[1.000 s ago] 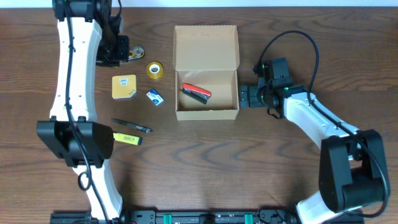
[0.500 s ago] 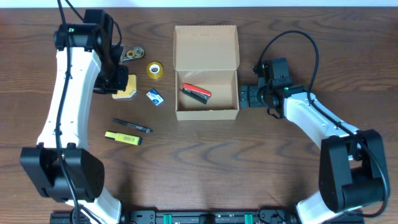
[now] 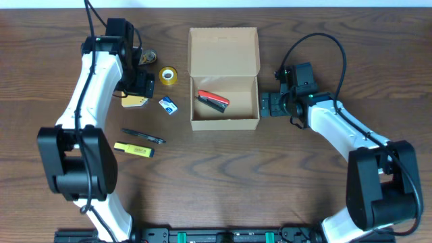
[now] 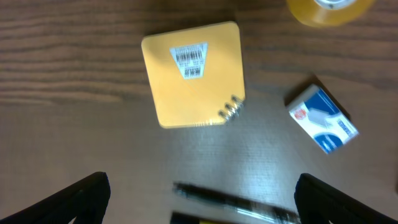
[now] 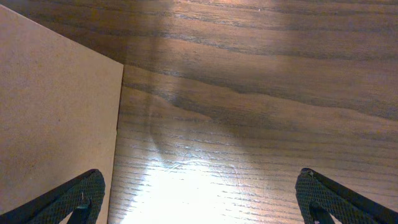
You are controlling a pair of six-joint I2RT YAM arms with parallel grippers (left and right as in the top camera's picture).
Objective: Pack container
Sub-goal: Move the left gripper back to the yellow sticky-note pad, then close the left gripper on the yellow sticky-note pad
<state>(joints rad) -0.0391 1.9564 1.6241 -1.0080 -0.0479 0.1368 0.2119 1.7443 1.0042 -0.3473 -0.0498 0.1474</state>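
Note:
The container (image 3: pixel 225 123) is a tan cardboard box at the table's middle, with its flap lid (image 3: pixel 224 50) standing open at the back. A red stapler (image 3: pixel 212 101) lies inside. My left gripper (image 3: pixel 140 88) hovers open above a yellow notepad (image 3: pixel 136 102), which partly hides under it. In the left wrist view the notepad (image 4: pixel 193 74) lies ahead of the open gripper (image 4: pixel 202 205), with nothing between the fingers. My right gripper (image 3: pixel 265 106) stands open just right of the box. The box wall (image 5: pixel 56 112) fills the left of the right wrist view, next to that gripper (image 5: pixel 202 202).
A yellow tape roll (image 3: pixel 168 75), a small blue-and-white packet (image 3: pixel 168 105), a black pen (image 3: pixel 142 137) and a yellow highlighter (image 3: pixel 133 149) lie left of the box. A small metallic item (image 3: pixel 148 57) sits at the back left. The pen (image 4: pixel 230 198) lies nearer to me than the left fingertips.
My left arm swung from the back left towards the front, over the notepad, and its gripper opened wide. The right arm has not moved.

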